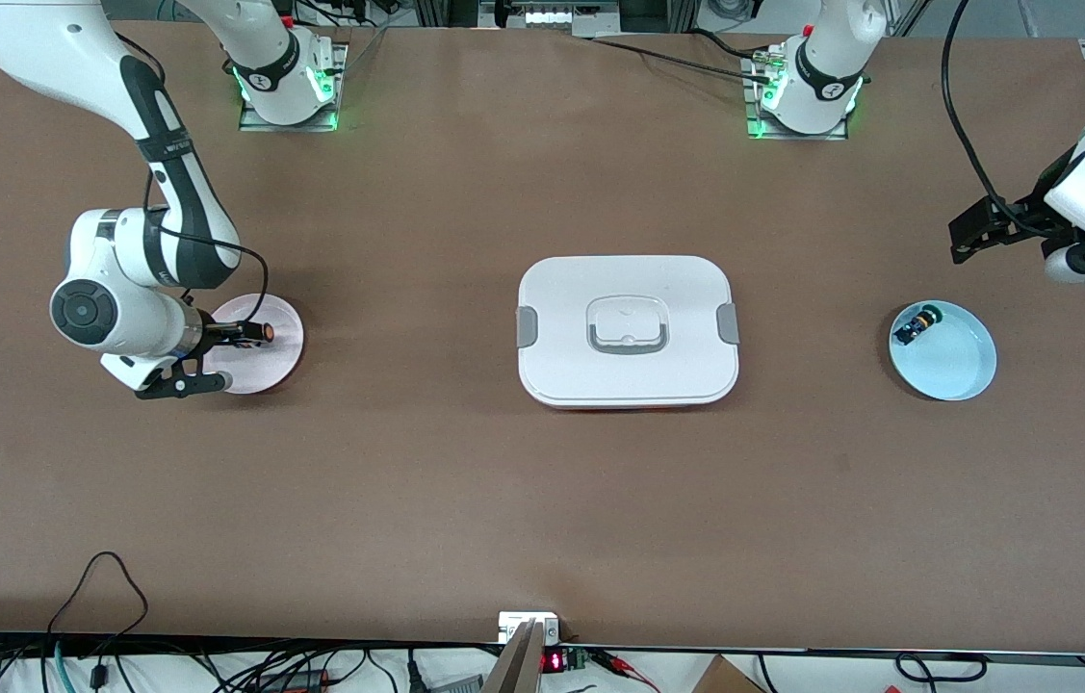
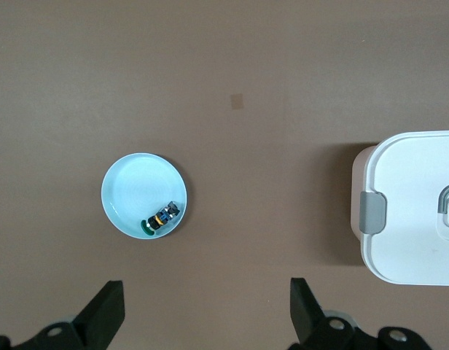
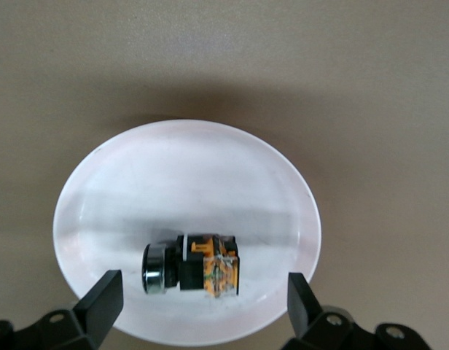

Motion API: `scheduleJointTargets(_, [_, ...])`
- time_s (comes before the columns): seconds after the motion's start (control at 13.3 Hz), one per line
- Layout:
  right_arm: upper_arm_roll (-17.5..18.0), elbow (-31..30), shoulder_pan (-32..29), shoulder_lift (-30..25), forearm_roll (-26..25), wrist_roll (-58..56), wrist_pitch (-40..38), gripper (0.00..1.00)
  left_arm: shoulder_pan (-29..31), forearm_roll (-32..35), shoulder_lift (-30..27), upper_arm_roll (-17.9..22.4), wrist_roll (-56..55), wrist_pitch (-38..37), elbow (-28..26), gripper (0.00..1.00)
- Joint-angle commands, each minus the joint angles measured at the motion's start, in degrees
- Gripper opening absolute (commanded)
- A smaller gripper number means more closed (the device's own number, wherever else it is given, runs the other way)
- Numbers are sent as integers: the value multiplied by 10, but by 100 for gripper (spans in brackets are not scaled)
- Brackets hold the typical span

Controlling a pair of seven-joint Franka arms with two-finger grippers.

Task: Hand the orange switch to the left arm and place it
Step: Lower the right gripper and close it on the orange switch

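The orange switch [image 1: 256, 332] lies on its side on a round pink plate [image 1: 265, 371] toward the right arm's end of the table. My right gripper [image 1: 219, 356] is low over that plate and open. In the right wrist view the switch [image 3: 192, 264] lies between the spread fingertips [image 3: 108, 293] of the right gripper [image 3: 204, 300], untouched, on the pink plate [image 3: 188, 168]. My left gripper [image 1: 970, 241] is open and empty, up over the table beside a light-blue plate [image 1: 951, 366]. The white box [image 1: 627, 330] stands mid-table between the two plates.
The light-blue plate [image 2: 133, 186] holds a small blue-and-black part with a green tip [image 2: 160, 216], also seen in the front view [image 1: 916, 324]. The left wrist view shows the open left gripper [image 2: 206, 306] and the box's end with a grey clip [image 2: 414, 208]. Cables run along the table's near edge.
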Motion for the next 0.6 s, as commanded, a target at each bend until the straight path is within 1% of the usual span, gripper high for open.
scheduleJointTargets(0.0, [2,-27,-3,-6,4,-14,31,100,4,-3,7,-1,5,-10,17,100])
scheduleJointTargets(0.53, [6,-33,-2,3,5,-16,32,100,4,-3,7,-1,5,-10,17,100])
